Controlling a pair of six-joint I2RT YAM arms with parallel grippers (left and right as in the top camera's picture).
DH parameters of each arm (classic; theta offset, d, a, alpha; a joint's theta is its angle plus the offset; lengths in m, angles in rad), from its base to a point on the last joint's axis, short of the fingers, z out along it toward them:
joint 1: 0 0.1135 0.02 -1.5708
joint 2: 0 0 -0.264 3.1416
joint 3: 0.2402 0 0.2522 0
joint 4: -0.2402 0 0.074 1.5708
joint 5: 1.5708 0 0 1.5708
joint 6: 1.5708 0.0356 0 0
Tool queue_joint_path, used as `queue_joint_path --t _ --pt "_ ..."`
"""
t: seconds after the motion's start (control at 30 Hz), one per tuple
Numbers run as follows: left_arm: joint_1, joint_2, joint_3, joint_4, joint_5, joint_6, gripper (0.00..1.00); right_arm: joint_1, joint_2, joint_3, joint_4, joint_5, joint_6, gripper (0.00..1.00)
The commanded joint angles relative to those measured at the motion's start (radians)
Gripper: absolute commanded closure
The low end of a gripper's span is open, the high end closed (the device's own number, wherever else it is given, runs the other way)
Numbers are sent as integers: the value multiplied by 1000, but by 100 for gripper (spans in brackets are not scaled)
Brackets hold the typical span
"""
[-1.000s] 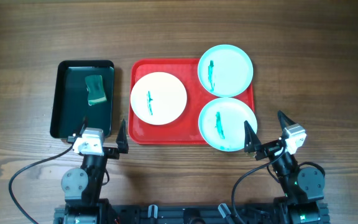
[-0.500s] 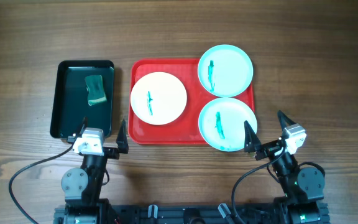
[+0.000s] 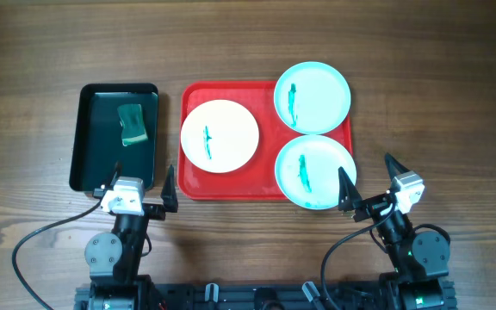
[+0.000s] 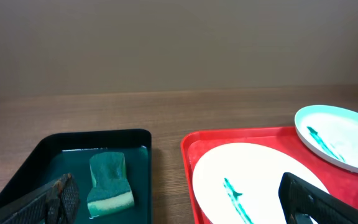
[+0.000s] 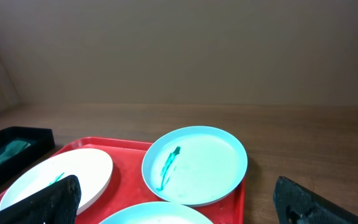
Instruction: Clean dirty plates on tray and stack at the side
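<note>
The red tray lies mid-table and holds three plates, each with a teal smear. The white plate is at its left, also in the left wrist view and right wrist view. One turquoise plate is at the far right corner, seen too in the right wrist view. The other turquoise plate overhangs the tray's near right edge. My left gripper is open and empty, just short of the tray's near left corner. My right gripper is open and empty, by the near turquoise plate.
A dark green tray stands left of the red one and holds a green sponge, also seen in the left wrist view. Bare wooden table surrounds both trays.
</note>
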Motion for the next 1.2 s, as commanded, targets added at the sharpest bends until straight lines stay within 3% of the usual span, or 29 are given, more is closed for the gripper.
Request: queue_joint_path --t 0.0,1.17 --pt "8 -9 -7 0 11 -10 0 -3 -9 -1 6 -16 14 0" --pt "8 -9 -7 0 11 -10 0 -3 -9 -1 5 19 12 0"
